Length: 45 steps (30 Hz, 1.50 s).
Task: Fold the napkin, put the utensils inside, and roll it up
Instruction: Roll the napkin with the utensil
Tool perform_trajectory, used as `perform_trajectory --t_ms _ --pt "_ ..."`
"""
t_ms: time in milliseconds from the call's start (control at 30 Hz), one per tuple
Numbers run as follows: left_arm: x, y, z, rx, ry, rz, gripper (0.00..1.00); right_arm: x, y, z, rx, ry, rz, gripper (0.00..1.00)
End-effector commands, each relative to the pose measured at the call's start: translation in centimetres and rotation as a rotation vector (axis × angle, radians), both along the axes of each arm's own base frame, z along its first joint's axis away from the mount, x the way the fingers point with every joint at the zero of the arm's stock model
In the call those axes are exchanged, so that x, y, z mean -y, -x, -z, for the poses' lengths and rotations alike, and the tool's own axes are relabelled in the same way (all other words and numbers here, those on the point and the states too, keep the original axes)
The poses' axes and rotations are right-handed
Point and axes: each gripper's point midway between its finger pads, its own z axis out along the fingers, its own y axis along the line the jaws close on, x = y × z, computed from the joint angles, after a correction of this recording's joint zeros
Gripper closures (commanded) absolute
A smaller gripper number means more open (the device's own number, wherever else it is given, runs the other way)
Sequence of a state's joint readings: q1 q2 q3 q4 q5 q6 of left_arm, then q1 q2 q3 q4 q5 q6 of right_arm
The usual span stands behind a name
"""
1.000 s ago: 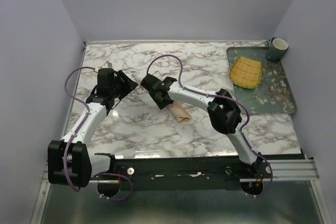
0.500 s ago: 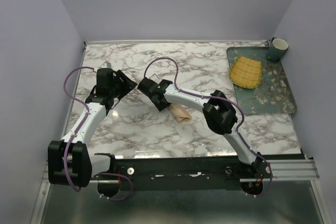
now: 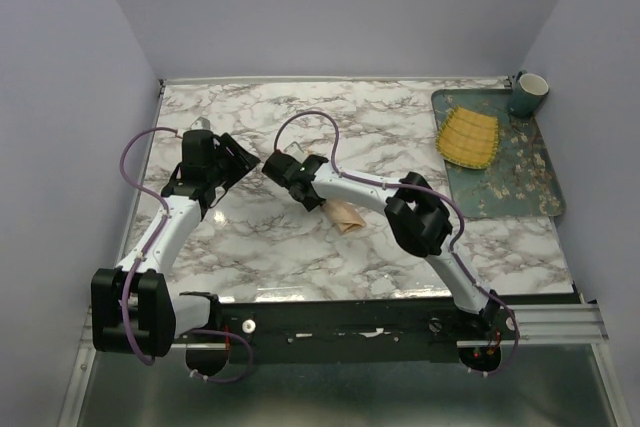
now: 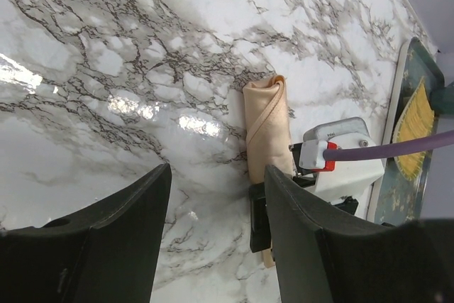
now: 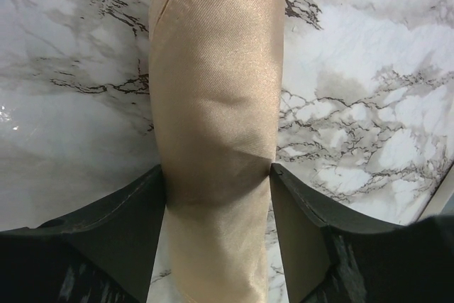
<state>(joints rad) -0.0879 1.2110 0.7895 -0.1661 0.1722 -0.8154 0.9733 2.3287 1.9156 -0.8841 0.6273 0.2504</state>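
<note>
Right tool (image 5: 216, 169) barely moved, gripping one rolled napkin (image 5: 213, 54); left tool (image 4: 217, 168) open.

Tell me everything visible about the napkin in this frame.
The napkin is a plain peach-orange cloth of thin, finely woven fabric, rolled into a compact tube with a diagonal edge showing at one end. It lies flat on the marble table near the centre, and the right tool has a finger against each side, slightly pinching it.
</note>
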Motion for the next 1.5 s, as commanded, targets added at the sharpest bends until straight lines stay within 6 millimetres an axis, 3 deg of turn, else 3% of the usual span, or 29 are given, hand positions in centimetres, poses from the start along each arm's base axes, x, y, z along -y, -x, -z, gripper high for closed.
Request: perform_trajectory --t_ms 0,100,133,267,533,633,667,733,767,833,867,900,1033,1100,1167,1200,1233,1300,1467 --pt "0.1 0.0 -0.4 0.023 0.006 0.020 0.36 0.6 0.8 2.8 -0.073 0.018 -0.012 0.35" --pt "0.1 0.0 -0.1 0.016 0.008 0.022 0.36 0.3 0.9 2.9 -0.098 -0.011 -0.025 0.43" --pt "0.1 0.0 -0.2 0.018 0.009 0.022 0.36 0.1 1.0 2.9 -0.109 -0.023 -0.030 0.50" --pt "0.1 -0.1 0.2 0.009 0.014 0.024 0.36 0.1 0.8 2.9 -0.123 -0.043 -0.040 0.57" --pt "0.8 -0.1 1.1 -0.014 0.038 0.053 0.37 0.6 0.1 1.8 -0.159 -0.164 -0.042 0.65" --pt "1.3 -0.3 1.7 -0.030 0.052 0.081 0.37 0.6 0.1 1.4 -0.236 -0.290 -0.044 0.67" --pt "1.6 -0.3 1.9 -0.036 0.066 0.098 0.38 -0.3 0.4 1.2 -0.276 -0.365 -0.064 0.67" --pt "2.2 -0.6 2.4 -0.037 0.094 0.116 0.38 0.4 0.1 0.8 -0.320 -0.446 -0.045 0.67" --pt "2.8 -0.5 2.4 -0.039 0.117 0.142 0.38 -0.3 0.6 0.6 -0.379 -0.518 -0.067 0.67" --pt "3.7 -0.7 2.9 -0.058 0.136 0.178 0.39 0.9 -0.1 0.4 -0.417 -0.598 -0.042 0.67" --pt "4.1 -0.8 3.1 -0.066 0.142 0.194 0.40 0.4 0.1 0.1 -0.453 -0.665 -0.062 0.67" --pt "4.6 -0.7 3.7 -0.085 0.149 0.216 0.40 1.2 -0.8 -0.1 -0.463 -0.707 -0.041 0.67" --pt "7.6 -0.8 3.9 -0.102 0.171 0.300 0.41 1.8 -1.0 -0.8 -0.576 -0.874 -0.057 0.66" --pt "9.4 -0.5 4.9 -0.141 0.176 0.334 0.41 2.2 -1.1 -1.1 -0.650 -0.985 -0.062 0.66" --pt "11.9 -0.8 4.5 -0.127 0.191 0.397 0.43 2.3 -1.0 -1.6 -0.704 -1.067 -0.084 0.66" --pt "12.7 -0.8 5.7 -0.160 0.195 0.413 0.43 3.1 -1.4 -1.2 -0.723 -1.095 -0.067 0.66" --pt "13.9 -1.2 5.2 -0.147 0.212 0.446 0.44 3.2 -1.5 -1.1 -0.743 -1.121 -0.072 0.65" --pt "16.1 -1.0 6.9 -0.200 0.226 0.484 0.48 4.0 -1.6 -0.8 -0.788 -1.174 -0.072 0.63" --pt "19.0 -2.4 7.4 -0.203 0.239 0.509 0.67 5.3 -2.2 -0.4 -0.812 -1.219 -0.073 0.61"
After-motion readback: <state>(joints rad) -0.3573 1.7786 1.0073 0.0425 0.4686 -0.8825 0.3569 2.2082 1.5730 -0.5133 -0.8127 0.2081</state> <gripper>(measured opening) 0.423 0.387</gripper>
